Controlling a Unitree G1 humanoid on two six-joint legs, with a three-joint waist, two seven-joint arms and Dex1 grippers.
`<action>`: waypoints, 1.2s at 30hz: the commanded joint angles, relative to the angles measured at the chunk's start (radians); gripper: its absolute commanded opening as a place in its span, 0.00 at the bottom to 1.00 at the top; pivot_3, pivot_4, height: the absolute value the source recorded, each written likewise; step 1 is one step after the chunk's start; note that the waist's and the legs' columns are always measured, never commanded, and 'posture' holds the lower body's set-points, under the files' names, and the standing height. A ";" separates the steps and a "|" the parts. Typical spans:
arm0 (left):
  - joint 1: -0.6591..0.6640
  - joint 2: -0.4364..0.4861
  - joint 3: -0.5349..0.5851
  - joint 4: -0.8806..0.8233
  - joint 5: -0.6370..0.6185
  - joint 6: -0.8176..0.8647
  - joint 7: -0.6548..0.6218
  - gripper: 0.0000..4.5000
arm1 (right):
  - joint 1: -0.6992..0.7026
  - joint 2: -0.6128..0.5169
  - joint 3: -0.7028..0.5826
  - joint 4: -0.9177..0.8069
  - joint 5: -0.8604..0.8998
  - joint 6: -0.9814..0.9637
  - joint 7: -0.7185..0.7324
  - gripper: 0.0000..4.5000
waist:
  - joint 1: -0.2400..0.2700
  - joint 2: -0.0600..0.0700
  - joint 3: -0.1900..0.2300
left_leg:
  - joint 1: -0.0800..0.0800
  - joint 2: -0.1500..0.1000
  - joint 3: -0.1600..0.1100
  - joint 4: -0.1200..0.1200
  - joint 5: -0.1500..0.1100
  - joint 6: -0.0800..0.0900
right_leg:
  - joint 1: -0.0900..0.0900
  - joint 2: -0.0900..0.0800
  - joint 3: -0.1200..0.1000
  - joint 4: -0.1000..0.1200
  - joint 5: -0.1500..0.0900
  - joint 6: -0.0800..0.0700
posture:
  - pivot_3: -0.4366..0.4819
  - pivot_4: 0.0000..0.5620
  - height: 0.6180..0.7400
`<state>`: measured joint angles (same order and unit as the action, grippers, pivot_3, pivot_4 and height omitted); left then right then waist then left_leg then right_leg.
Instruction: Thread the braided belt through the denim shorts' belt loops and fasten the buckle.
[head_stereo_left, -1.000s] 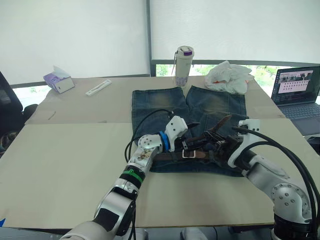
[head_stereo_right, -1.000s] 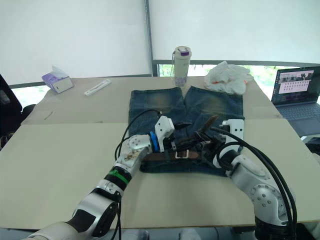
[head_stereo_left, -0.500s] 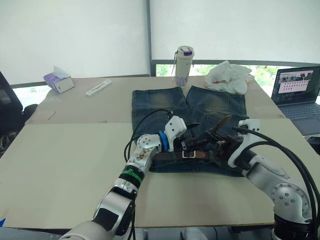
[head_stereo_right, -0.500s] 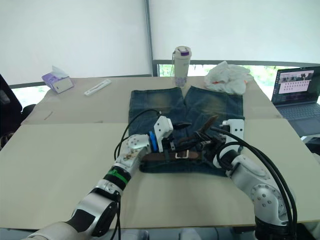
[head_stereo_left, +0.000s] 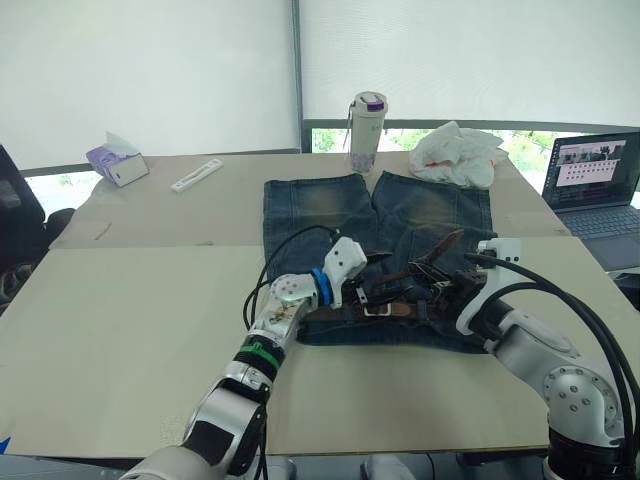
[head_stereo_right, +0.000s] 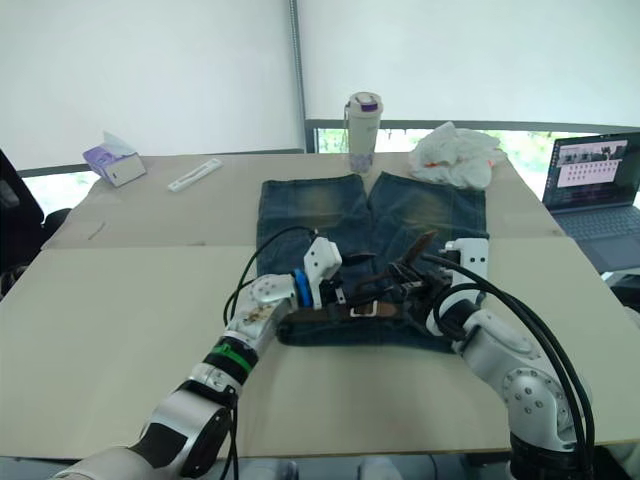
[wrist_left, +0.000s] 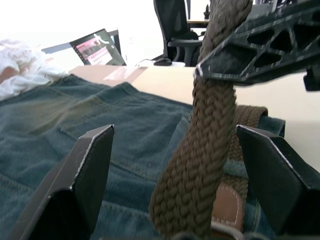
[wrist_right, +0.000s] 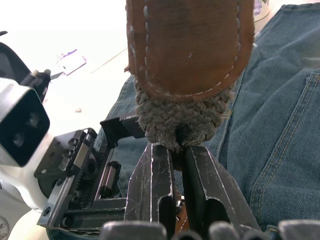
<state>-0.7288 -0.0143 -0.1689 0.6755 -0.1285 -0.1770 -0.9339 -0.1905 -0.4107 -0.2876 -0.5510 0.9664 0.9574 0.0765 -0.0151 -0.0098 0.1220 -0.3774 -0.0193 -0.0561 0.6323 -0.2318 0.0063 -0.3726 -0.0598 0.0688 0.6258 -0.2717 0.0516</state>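
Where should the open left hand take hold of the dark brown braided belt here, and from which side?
Probably on the braided stretch of the dark brown braided belt just below where the right hand pinches it. There the strap rises clear of the blue denim shorts, and it already hangs between the left hand's spread fingers. Come from the robot's left, level, closing across the strap's width.

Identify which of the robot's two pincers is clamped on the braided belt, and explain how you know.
The right pincer: its fingers pinch the braided belt near its leather tip. The left pincer is spread wide, the belt passing untouched between its fingers.
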 joint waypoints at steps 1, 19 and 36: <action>0.004 -0.002 0.016 -0.064 -0.041 0.002 -0.018 0.87 | -0.023 -0.005 -0.011 -0.013 0.019 -0.015 0.001 0.00 | 0.000 0.000 0.000 | 0.000 0.000 0.000 0.000 0.000 0.000 | 0.000 0.000 0.000 0.000 0.000 0.000 | 0.48 0.27 1.00; 0.020 0.008 0.003 -0.077 -0.011 -0.024 0.036 0.90 | -0.029 -0.002 0.000 -0.003 0.006 -0.020 0.008 0.00 | -0.001 0.000 0.000 | 0.000 0.000 0.000 0.000 0.000 0.000 | 0.000 0.000 0.000 0.000 0.000 0.000 | 0.48 0.27 1.00; 0.012 -0.003 -0.030 -0.055 0.011 -0.058 0.033 0.81 | -0.031 -0.001 0.005 -0.007 0.006 -0.025 0.014 0.00 | -0.001 0.000 0.001 | 0.000 0.000 0.000 0.000 0.000 0.000 | 0.000 0.000 0.000 0.000 0.000 0.000 | 0.48 0.27 1.00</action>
<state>-0.7057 -0.0153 -0.1977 0.6390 -0.1171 -0.2147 -0.8990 -0.2090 -0.4107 -0.2798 -0.5380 0.9640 0.9552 0.0833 -0.0159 -0.0102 0.1226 -0.3775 -0.0192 -0.0561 0.6320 -0.2318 0.0063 -0.3727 -0.0598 0.0688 0.6254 -0.2717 0.0516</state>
